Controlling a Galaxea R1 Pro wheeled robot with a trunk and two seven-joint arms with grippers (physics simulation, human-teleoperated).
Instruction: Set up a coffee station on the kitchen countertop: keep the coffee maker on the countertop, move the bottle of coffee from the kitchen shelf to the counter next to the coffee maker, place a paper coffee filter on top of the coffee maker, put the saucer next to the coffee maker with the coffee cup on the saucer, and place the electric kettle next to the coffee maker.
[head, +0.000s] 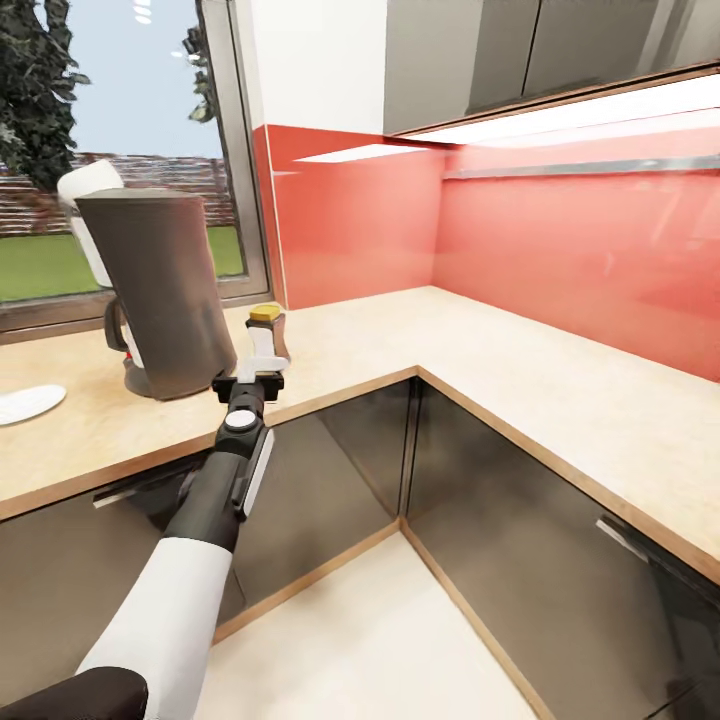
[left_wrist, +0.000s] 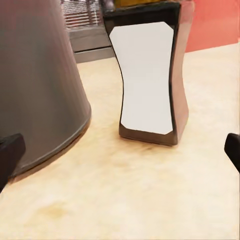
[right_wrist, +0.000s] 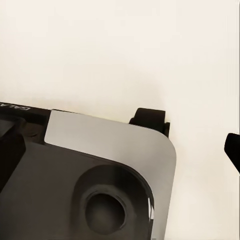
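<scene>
The bottle of coffee (head: 266, 338), dark with a yellow cap and a pale label, stands upright on the kitchen countertop (head: 500, 370), just right of the coffee maker (head: 160, 290). My left gripper (head: 248, 383) is open just in front of the bottle. In the left wrist view the bottle (left_wrist: 150, 80) stands apart from the gripper (left_wrist: 120, 155), beyond its wide-spread fingertips (left_wrist: 10, 155), with the coffee maker's base (left_wrist: 35, 85) beside it. A white saucer (head: 25, 403) lies on the counter left of the coffee maker. My right gripper (right_wrist: 120, 155) hangs open over the pale floor.
The countertop turns a corner and runs along the red backsplash (head: 560, 250) to the right. Dark glossy cabinet fronts (head: 330, 470) stand below. A window (head: 120, 150) is behind the coffee maker. The robot's dark base (right_wrist: 90, 185) lies under the right gripper.
</scene>
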